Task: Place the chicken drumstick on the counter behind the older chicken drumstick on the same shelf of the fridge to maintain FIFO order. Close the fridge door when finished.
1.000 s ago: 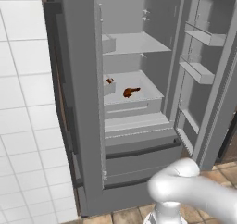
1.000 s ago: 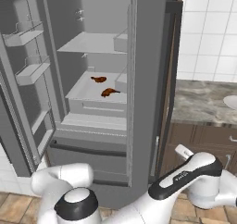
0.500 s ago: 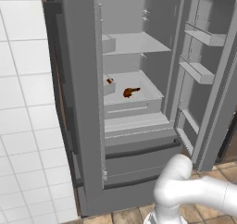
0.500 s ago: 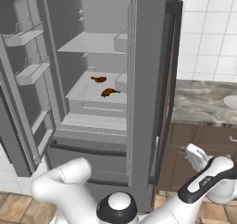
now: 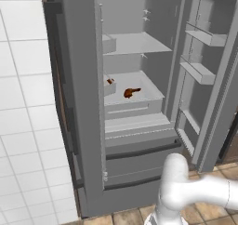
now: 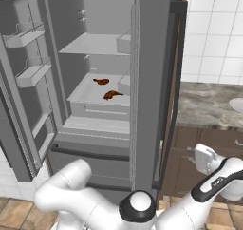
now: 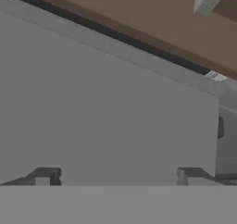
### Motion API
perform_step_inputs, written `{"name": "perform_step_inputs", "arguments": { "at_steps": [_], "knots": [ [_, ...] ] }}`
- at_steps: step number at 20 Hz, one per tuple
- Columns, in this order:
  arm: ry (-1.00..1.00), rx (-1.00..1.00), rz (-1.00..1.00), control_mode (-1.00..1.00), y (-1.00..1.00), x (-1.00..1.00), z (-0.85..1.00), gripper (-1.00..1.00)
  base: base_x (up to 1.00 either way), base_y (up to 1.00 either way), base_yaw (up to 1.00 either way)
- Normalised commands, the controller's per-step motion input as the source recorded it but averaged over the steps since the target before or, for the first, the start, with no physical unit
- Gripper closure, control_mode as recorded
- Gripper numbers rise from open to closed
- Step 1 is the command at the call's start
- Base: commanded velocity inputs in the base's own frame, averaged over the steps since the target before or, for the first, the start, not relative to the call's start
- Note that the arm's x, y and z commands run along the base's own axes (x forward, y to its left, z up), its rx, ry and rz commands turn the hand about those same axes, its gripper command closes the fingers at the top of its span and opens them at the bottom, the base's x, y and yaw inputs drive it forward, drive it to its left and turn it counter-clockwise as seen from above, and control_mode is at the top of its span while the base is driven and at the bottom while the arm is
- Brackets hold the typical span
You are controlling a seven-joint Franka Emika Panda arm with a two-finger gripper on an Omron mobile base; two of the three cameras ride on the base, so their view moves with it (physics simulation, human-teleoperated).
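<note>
- Two chicken drumsticks lie on the shelf [image 6: 90, 97] inside the fridge [image 6: 149, 81], both brown, both resting flat on the pale surface.
- The front drumstick [image 6: 111, 94] sits near the shelf's front lip; the rear drumstick [image 6: 100, 81] lies behind it, toward the back wall. They are near one another but apart.
- In the left base view the front drumstick [image 5: 132, 92] lies in the open middle of the shelf [image 5: 139, 98], and the rear one [image 5: 110, 81] is partly hidden by a rack of the other open door.
- One fridge [image 5: 79, 103] door stands open, swung wide, with narrow rack shelves [image 5: 200, 70] on its inner face; the other door is open too.
- An upper shelf [image 6: 95, 44] above the drumsticks is bare; drawer fronts [image 5: 139, 159] show below.
- The counter [image 6: 209, 103], mottled stone over dark wooden fronts, stands just beside the fridge in the right base view.
- The gripper [image 7: 115, 177] has its two dark fingertips [image 7: 44, 177] set well apart, with nothing between them. It faces a flat grey surface at close range.
- The white arm [image 6: 209, 186] is low, in front of the counter's cabinet fronts, well apart from the drumsticks.
</note>
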Motion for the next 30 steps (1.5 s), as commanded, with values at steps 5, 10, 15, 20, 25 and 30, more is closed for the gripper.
{"name": "perform_step_inputs", "arguments": {
  "at_steps": [5, 10, 15, 20, 25, 30],
  "knots": [
    [0.0, 0.0, 0.02, -1.0, 0.49, 0.07, -0.03, -1.0, 0.0, 0.0, 0.0],
    [0.04, 0.0, -0.01, -1.0, 0.77, 0.0, 0.0, -1.0, 0.0, 0.0, 0.0],
    [0.12, 0.0, 0.0, -1.0, 0.78, 0.0, 0.0, -1.0, 0.0, 0.0, 0.0],
    [0.08, 0.0, -0.09, -1.0, 0.78, 0.0, 0.0, -1.0, 0.0, 0.0, 0.0],
    [0.06, 0.0, -0.25, -1.0, 0.81, 0.05, 0.0, -1.0, 0.0, 0.0, 0.0],
    [0.04, 0.0, -0.33, -1.0, 0.8, 0.22, 0.0, -1.0, 0.0, 0.0, 0.0]
  ]
}}
